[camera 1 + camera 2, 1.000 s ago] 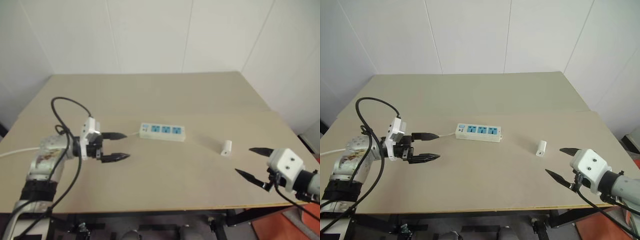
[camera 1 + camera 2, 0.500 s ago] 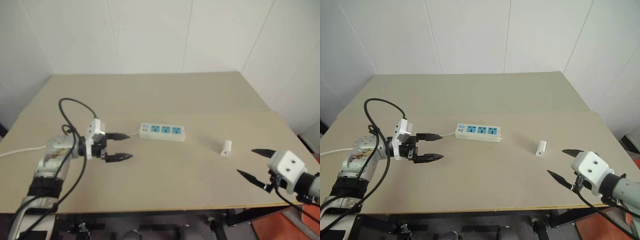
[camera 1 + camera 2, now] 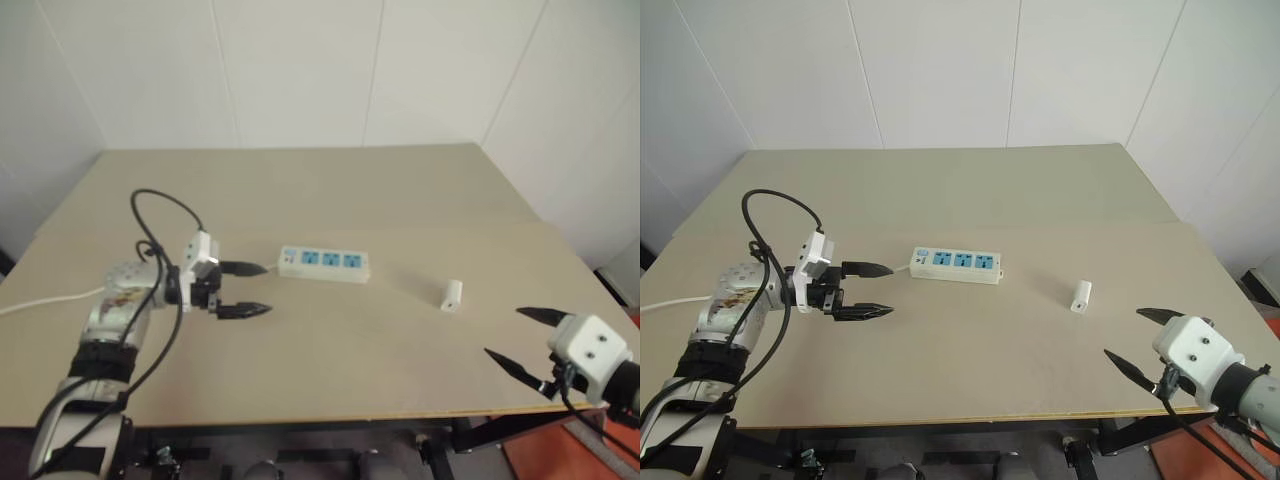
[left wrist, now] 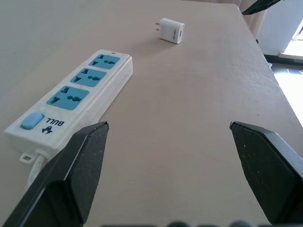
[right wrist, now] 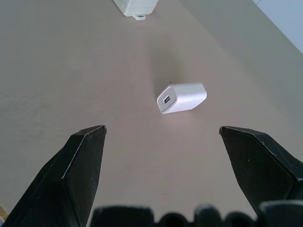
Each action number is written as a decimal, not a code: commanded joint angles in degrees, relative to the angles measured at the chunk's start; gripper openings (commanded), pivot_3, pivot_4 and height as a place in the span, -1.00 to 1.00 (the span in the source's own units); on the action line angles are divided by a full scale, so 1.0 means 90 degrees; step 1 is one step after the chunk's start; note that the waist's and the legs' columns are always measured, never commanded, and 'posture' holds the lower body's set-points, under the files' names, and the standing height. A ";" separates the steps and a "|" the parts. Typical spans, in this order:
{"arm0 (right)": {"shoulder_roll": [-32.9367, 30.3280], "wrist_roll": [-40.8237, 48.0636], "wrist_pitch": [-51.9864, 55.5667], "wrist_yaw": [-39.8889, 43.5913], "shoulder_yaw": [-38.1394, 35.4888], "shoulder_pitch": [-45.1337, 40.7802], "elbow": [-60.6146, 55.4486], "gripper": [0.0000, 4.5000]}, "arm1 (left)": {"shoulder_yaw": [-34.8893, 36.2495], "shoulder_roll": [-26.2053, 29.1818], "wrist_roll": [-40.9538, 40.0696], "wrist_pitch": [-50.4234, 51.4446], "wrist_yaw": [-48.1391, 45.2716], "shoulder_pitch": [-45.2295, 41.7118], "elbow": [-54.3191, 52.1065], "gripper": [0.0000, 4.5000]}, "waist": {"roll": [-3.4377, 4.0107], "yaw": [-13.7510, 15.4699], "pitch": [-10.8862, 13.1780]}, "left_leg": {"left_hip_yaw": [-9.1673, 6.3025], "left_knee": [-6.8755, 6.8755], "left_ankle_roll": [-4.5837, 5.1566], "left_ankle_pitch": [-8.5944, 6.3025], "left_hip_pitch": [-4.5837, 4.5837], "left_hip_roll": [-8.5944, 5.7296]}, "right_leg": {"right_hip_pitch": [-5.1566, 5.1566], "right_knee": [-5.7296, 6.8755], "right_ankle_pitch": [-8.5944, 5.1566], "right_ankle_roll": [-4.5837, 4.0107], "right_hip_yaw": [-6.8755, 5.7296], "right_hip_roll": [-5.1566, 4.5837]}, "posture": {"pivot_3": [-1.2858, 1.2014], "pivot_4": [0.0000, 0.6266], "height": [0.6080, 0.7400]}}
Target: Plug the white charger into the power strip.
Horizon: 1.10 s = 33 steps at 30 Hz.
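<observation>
The power strip (image 3: 324,263) lies flat near the table's middle, its three blue socket faces up and its white cord running off to the left. The white charger (image 3: 453,295) lies on its side to the right of the strip, apart from it. My left gripper (image 3: 248,289) hovers just left of the strip's cord end, open and empty, pointing right along the strip (image 4: 78,97). My right gripper (image 3: 522,335) hangs near the table's front right edge, open and empty, aimed at the charger (image 5: 182,98) from a short way off.
The tan table (image 3: 330,190) has a seam running across it behind the strip. White walls stand close behind and to the right. A black cable (image 3: 160,205) loops above my left wrist. The table's front edge (image 3: 330,415) lies just below my right gripper.
My left gripper has edged right, closer to the strip's cord end. My right gripper has drawn back a little toward the front right corner. Both have stayed open.
</observation>
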 commanded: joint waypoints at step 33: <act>-0.0287 0.0005 0.0121 0.0063 -0.0077 -0.0515 0.0186 1.00 | 0.0275 0.0214 -0.0191 0.0270 0.0170 0.0403 -0.0626 0.99 | 0.0000 0.0007 0.0000 | -0.0001 -0.0001 0.0000 0.0000 -0.0002 0.0000 | -0.0001 -0.0002 0.0000 0.0000 -0.0001 -0.0001 | 0.03 -0.52 1.00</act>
